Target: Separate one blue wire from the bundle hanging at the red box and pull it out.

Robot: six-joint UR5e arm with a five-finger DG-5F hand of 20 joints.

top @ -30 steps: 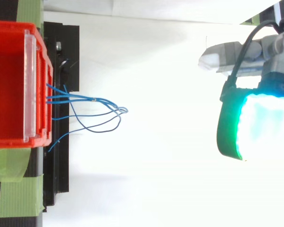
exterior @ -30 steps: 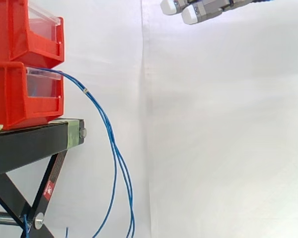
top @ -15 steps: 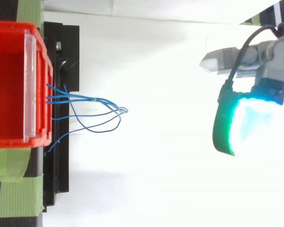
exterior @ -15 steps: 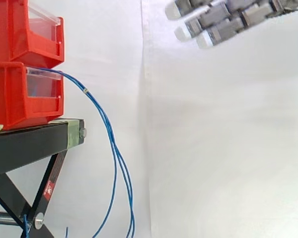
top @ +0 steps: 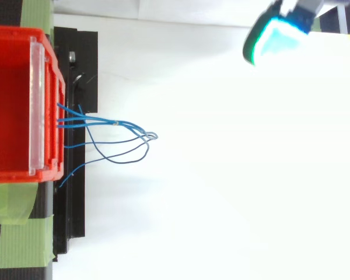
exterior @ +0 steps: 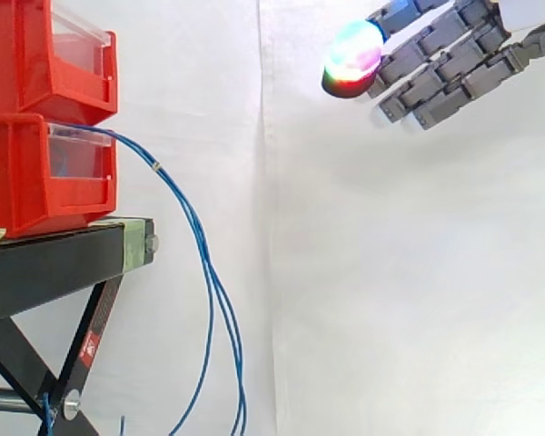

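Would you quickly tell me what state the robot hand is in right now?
Robot hand: open, fingers fairly straight, holding nothing, high up and well clear of the blue wires.

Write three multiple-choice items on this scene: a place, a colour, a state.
1. Where is the hand relative to the wires? A) gripping them B) high up, well clear C) below them
2. What colour are the wires? A) blue B) green C) yellow
3. How are the hand's fingers? A) curled round a wire B) pressed on a bin C) straight, holding nothing
B: it sits high at the side view's right; A: blue strands leave the lower red bin; C: its extended fingers grip nothing.
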